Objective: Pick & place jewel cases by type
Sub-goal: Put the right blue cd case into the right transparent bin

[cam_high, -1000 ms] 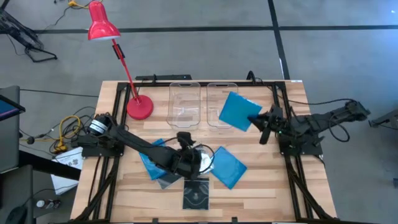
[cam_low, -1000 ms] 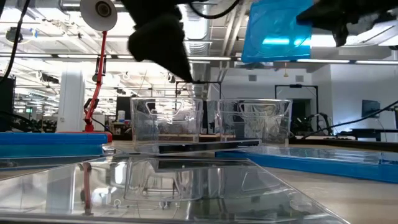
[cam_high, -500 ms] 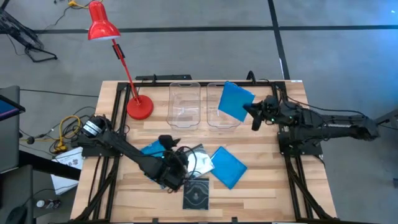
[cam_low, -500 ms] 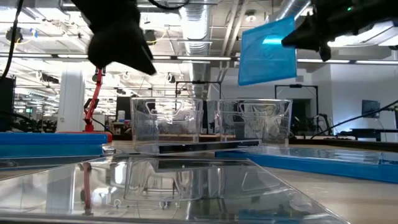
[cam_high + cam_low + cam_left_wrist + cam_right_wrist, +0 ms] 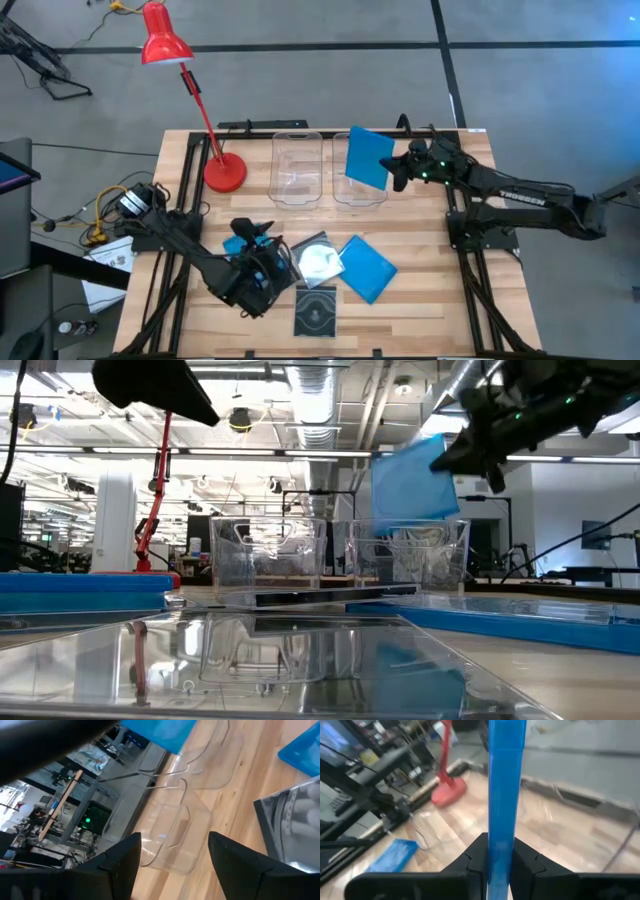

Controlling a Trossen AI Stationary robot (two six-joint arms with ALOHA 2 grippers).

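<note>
My right gripper (image 5: pixel 397 172) is shut on a bright blue jewel case (image 5: pixel 367 158), which hangs in the air over the right one of two clear bins (image 5: pixel 358 190). The low view shows that case (image 5: pixel 412 480) above the bin's rim. My left gripper (image 5: pixel 256 256) is open and holds nothing, well above the table's near-left part, next to a blue case (image 5: pixel 238 243) lying flat. A clear case showing a disc (image 5: pixel 318 262), a dark case (image 5: pixel 316 312) and another blue case (image 5: pixel 365 268) lie flat on the table. My right gripper pinches the blue case between its two fingers (image 5: pixel 474 856) at the edge (image 5: pixel 500 832) that faces the table's right side. The fingers come at it roughly level from the right. The case is lifted clear and stands steeply tilted, nearly on edge.
A red desk lamp (image 5: pixel 225 172) stands on the far-left part of the table, its arm leaning out over the far edge. The left clear bin (image 5: pixel 297 168) sits beside the right one. Bare wood lies between the bins and the flat cases.
My right gripper has carried the blue case toward the far edge and to the left, over the right bin, and lowered it. The case has tipped more upright. My left gripper has drawn back from the clear case toward the table's left edge.
</note>
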